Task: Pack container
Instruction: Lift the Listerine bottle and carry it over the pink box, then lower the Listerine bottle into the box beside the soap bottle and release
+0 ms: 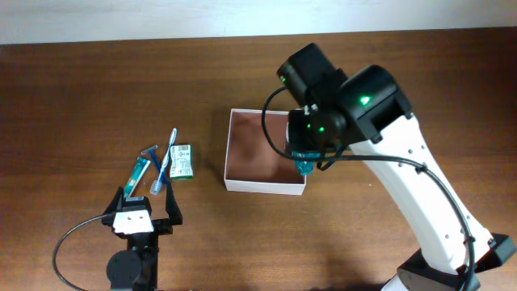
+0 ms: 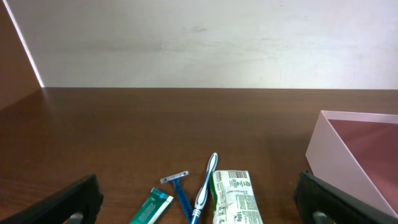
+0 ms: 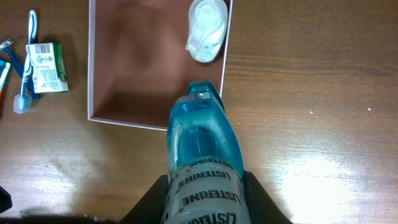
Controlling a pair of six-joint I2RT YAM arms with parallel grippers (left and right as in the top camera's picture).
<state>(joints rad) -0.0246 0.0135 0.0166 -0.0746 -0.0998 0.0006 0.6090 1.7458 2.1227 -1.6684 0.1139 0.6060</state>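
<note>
The container (image 1: 262, 185), a square white-walled box with a reddish-brown inside, sits mid-table; it also shows in the right wrist view (image 3: 137, 68) and at the right of the left wrist view (image 2: 348, 149). My right gripper (image 3: 205, 199) is shut on a blue Listerine bottle (image 3: 202, 149), held above the container's front right corner (image 1: 304, 164). A white crumpled packet (image 3: 207, 31) lies inside at the far right corner. My left gripper (image 2: 199, 211) is open and empty, just short of the loose toiletries (image 1: 144, 212).
Left of the container lie a green toothpaste tube (image 1: 139, 172), a blue razor (image 1: 153, 156), a blue-white toothbrush (image 1: 165, 162) and a green-white soap packet (image 1: 182, 161). They also show in the left wrist view, packet (image 2: 235, 196) rightmost. A white wall runs behind the table.
</note>
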